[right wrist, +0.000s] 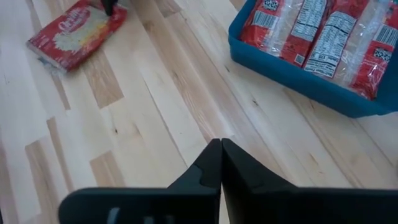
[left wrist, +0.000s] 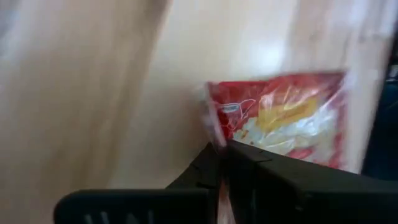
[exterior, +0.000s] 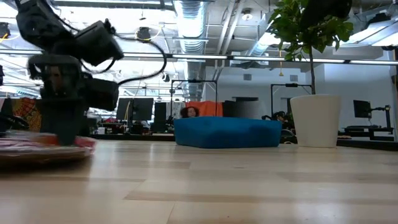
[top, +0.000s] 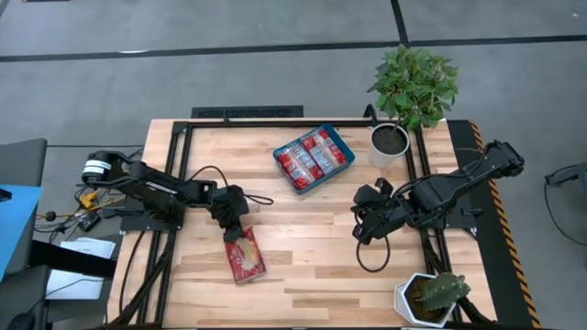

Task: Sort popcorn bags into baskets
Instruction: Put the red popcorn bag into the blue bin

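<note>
One red popcorn bag [top: 247, 257] with a cream-yellow picture lies left of the table's middle, toward the near edge. It also shows in the right wrist view [right wrist: 74, 34] and at the left of the low view [exterior: 43, 148]. My left gripper [top: 235, 229] is at the bag's far end, shut on it. The teal-blue basket [top: 295, 188] sits toward the far edge and holds several red and silvery packets. My right gripper [top: 360, 229] hangs right of the middle, shut [right wrist: 221, 149], with bare wood under it. My left gripper pinches the popcorn bag between its two fingers at the edge of its far short end [left wrist: 214, 134]. The fingers come at it from above, slanting. The rest of the bag stretches away toward the table's near edge [top: 249, 270], low over or on the wood; I cannot tell which.
A white pot with a leafy plant [top: 389, 142] stands right of the basket, also in the low view [exterior: 316, 119]. A second white pot with a cactus [top: 431, 295] sits at the near right corner. Bare wood lies between the two grippers.
</note>
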Controlling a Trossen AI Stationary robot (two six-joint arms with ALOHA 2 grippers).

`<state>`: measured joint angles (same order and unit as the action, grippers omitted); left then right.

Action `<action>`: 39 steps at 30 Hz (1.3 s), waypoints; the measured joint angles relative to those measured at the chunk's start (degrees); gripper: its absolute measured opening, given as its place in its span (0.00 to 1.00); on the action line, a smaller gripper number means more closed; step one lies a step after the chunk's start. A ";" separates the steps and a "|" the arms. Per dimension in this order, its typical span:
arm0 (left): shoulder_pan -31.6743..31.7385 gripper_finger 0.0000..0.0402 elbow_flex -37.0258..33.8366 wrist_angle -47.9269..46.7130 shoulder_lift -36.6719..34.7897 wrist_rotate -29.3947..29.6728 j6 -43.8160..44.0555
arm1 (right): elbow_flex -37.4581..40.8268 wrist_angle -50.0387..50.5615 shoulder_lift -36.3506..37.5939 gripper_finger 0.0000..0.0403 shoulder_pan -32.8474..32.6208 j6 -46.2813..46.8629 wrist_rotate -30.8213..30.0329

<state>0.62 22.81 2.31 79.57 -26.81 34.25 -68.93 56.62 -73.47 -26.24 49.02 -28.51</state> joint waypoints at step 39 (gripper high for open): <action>21.20 0.00 30.96 -1.84 -0.70 0.54 -8.74 | 0.00 1.64 0.00 0.05 0.00 -1.60 -0.06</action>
<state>21.82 53.76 0.47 78.87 -26.27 25.51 -68.93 58.26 -73.47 -26.24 47.42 -28.57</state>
